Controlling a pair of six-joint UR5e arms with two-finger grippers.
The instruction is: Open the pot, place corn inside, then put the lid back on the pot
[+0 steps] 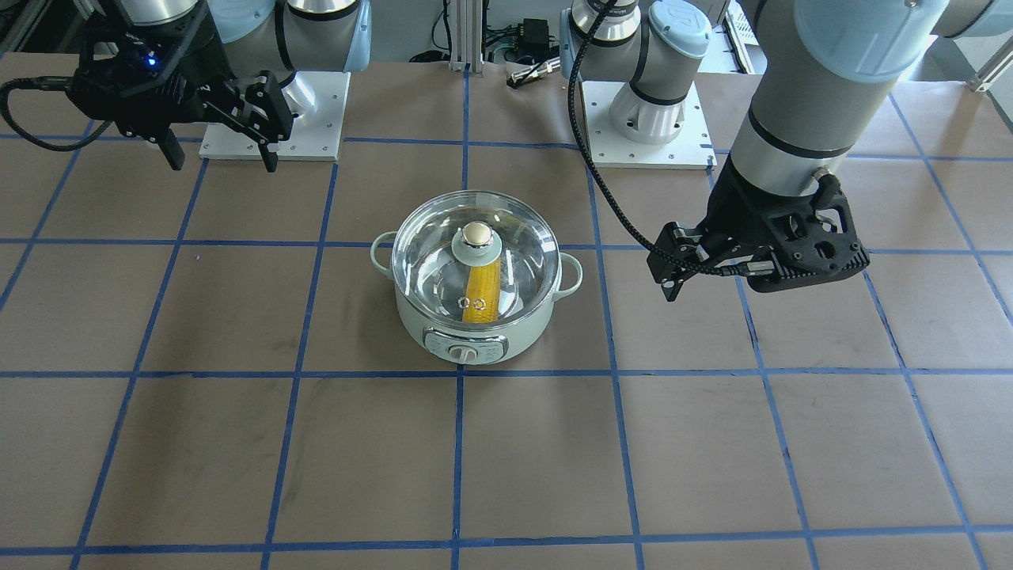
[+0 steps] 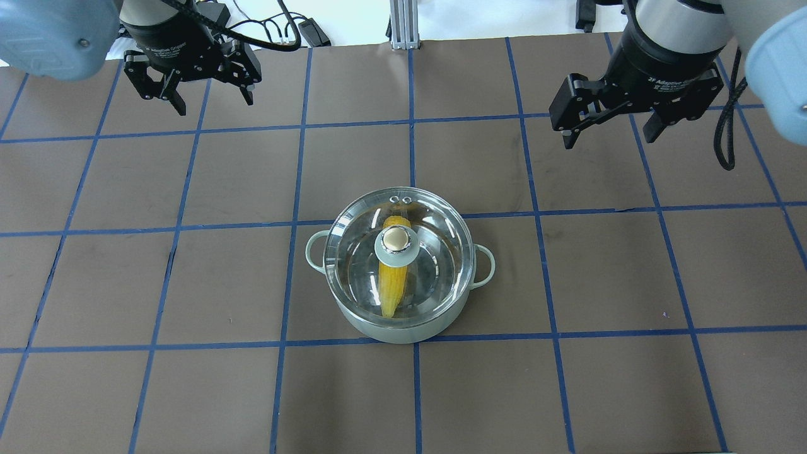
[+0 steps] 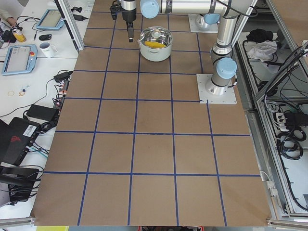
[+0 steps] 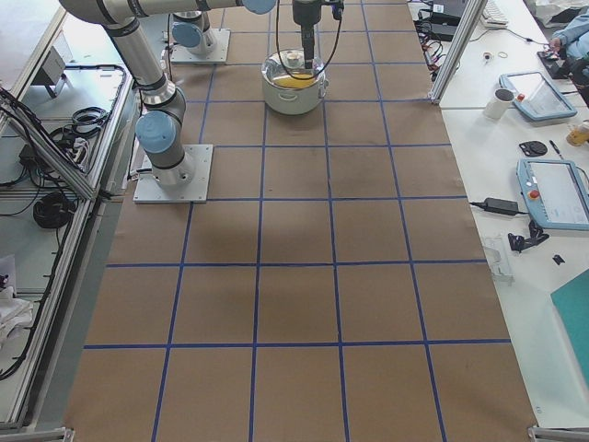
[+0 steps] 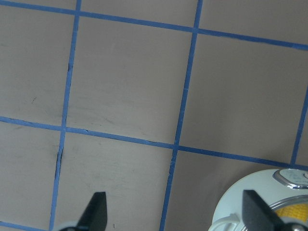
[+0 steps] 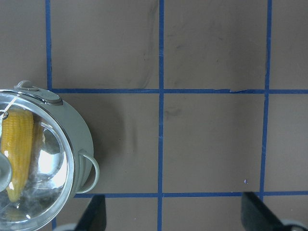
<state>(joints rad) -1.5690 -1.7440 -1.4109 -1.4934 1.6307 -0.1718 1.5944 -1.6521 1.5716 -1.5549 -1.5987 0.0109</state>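
Note:
The pale mint-green pot (image 2: 403, 328) stands mid-table, its dial (image 1: 465, 350) facing away from the robot. The clear glass lid (image 2: 435, 252) sits closed on it, with its cream and pale-green knob (image 2: 396, 238) in the centre. The yellow corn (image 2: 392, 287) lies inside the pot under the lid, also showing in the front view (image 1: 483, 293) and the right wrist view (image 6: 17, 149). My left gripper (image 2: 211, 98) is open and empty, raised well away from the pot. My right gripper (image 2: 610, 135) is open and empty, raised on the other side.
The brown table mat (image 2: 189, 284) carries a blue tape grid. The arm bases (image 1: 641, 119) stand on white plates at the robot's edge. An aluminium post (image 2: 400, 25) and cables sit at the far edge. Side benches hold tablets and a mug (image 3: 47, 48).

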